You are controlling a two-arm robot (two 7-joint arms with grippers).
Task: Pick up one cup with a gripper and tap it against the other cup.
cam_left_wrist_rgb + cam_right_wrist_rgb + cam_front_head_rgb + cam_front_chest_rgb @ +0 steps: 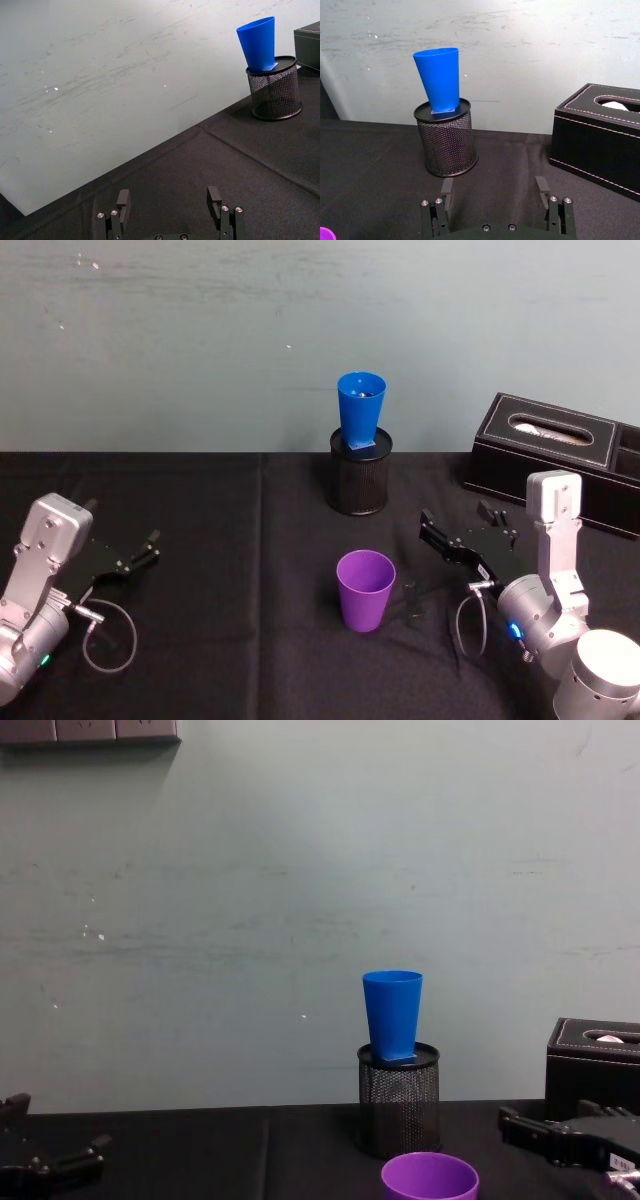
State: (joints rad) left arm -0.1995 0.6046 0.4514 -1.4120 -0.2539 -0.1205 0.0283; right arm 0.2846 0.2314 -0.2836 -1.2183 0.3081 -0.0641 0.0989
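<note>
Right claw (432,525) parted, empty, just right of purple cup (365,589); blue cup (360,412) atop mesh holder (359,478); left claw (150,545) parted; no readable writing.

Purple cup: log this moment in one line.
purple cup: upright on table, free | blue cup: atop mesh holder | right tool: open, beside purple cup | left tool: open, idle

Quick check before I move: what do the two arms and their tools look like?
Both arms are silver-grey cylinders. Left tool and right tool are black with flat fingers, each trailing a looped grey cable. A blue light glows on the right arm, a green one on the left.
</note>
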